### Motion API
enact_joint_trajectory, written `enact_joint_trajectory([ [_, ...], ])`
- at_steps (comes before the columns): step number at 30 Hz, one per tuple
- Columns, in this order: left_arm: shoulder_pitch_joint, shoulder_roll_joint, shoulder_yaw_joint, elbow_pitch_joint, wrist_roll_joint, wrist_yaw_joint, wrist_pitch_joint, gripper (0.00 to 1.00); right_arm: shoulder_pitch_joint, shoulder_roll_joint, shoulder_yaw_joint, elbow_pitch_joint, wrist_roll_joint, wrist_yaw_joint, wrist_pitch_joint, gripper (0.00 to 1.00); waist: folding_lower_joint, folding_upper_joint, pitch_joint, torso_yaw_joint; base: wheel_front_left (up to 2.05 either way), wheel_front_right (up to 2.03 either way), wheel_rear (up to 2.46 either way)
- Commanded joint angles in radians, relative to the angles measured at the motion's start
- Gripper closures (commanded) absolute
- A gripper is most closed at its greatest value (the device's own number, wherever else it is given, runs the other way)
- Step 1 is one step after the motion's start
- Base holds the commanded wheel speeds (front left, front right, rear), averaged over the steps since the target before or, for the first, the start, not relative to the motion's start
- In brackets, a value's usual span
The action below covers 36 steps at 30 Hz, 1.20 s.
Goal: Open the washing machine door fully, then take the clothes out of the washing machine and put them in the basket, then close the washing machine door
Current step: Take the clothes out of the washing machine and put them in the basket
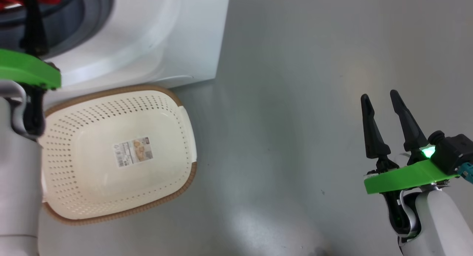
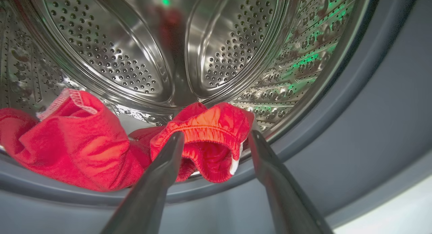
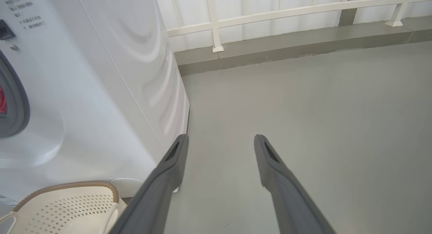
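The white washing machine (image 1: 166,34) stands at the top left, its opening uncovered; the washing machine door is out of view. My left gripper (image 1: 34,19) reaches into the steel drum (image 2: 111,48). It is open (image 2: 216,135), with the gathered hem of a red garment (image 2: 209,143) between its fingertips at the drum's front lip. More of the red clothes (image 2: 74,139) lie to the left on the grey rubber ring (image 2: 337,126). The cream basket (image 1: 111,90) sits on the floor in front of the machine with just a paper label inside. My right gripper (image 1: 380,99) hangs open over the floor, holding nothing.
Grey floor (image 1: 295,137) stretches to the right of the machine and basket. In the right wrist view, a white railing (image 3: 216,24) on a low kerb runs along the far side, and the machine's side panel (image 3: 135,75) is at the left.
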Motion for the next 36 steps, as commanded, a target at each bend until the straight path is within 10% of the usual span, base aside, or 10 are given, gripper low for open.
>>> enact_joint_trajectory([
  [1, -0.023, 0.057, 0.019, -0.010, -0.001, -0.005, -0.005, 0.00, -0.008, -0.002, 0.020, -0.027, 0.007, 0.007, -0.006, 0.00, 0.0000, 0.0000, 0.044, -0.039, 0.00, 0.00, 0.00],
  [21, -0.182, 0.138, 0.103, 0.161, 0.140, 0.031, -0.005, 0.00, -0.037, 0.011, 0.059, -0.038, 0.015, 0.007, -0.006, 0.00, 0.0000, 0.0000, 0.107, -0.104, 0.00, 0.00, 0.00],
  [26, -0.190, 0.138, 0.109, 0.181, 0.162, 0.035, -0.005, 0.80, -0.038, 0.013, 0.060, -0.035, 0.017, 0.007, -0.006, 0.00, 0.0000, 0.0000, 0.104, -0.108, 0.00, 0.00, 0.00],
  [36, -0.161, 0.110, 0.142, 0.153, 0.176, 0.031, -0.005, 1.00, -0.035, 0.011, 0.054, -0.026, 0.016, 0.007, -0.006, 0.00, 0.0000, 0.0000, 0.073, -0.089, 0.00, 0.00, 0.00],
])
